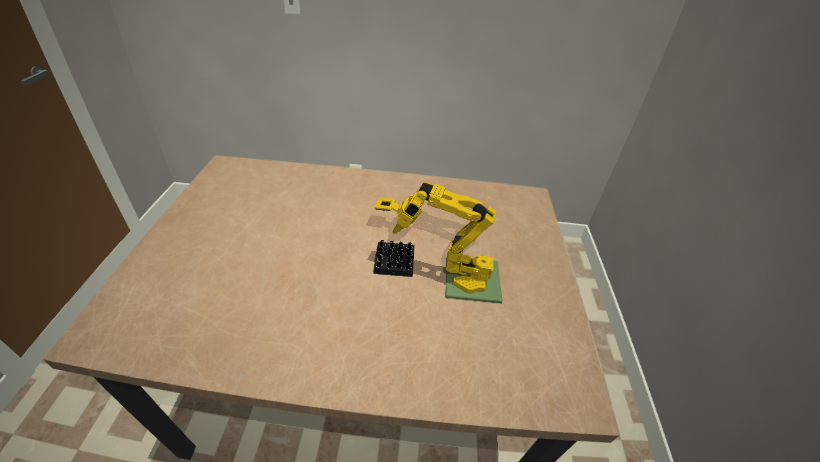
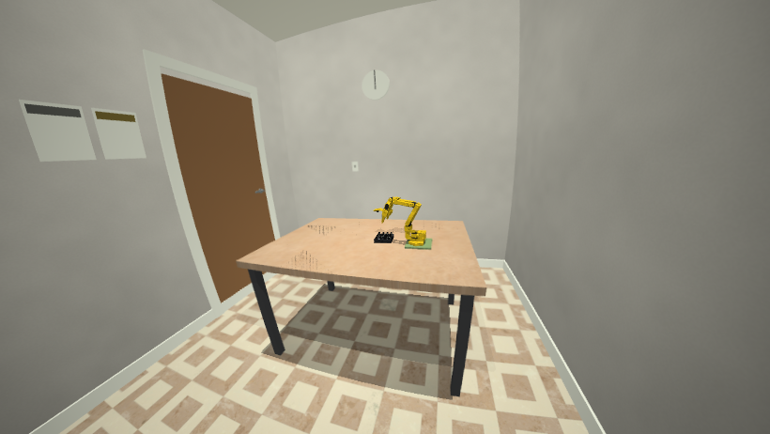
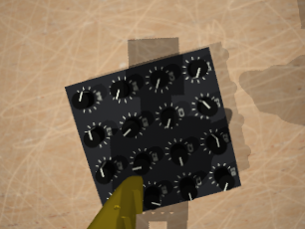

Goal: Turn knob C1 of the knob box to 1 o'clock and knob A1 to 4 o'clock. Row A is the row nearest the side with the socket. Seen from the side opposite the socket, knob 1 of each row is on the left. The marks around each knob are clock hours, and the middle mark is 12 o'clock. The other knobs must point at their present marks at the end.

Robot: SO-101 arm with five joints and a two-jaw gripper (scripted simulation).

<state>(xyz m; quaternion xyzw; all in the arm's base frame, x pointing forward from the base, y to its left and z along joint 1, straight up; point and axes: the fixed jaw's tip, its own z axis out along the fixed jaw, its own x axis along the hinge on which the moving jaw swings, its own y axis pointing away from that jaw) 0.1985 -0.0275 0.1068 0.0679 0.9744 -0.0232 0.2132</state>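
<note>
The knob box (image 1: 393,258) lies flat on the counter (image 1: 229,298), just at 9 o'clock from the arm's green base plate (image 1: 492,295). The gripper (image 1: 397,224) hangs in the air above the box's far edge, touching nothing; its jaws are shut with nothing between them. In the wrist view one yellow finger (image 3: 109,227) covers the box's (image 3: 152,127) corner at 7 o'clock and the knob beneath. The other finger is closed against it. The socket side cannot be made out, so rows stay unidentified. Pointer marks are too small in the top view.
</note>
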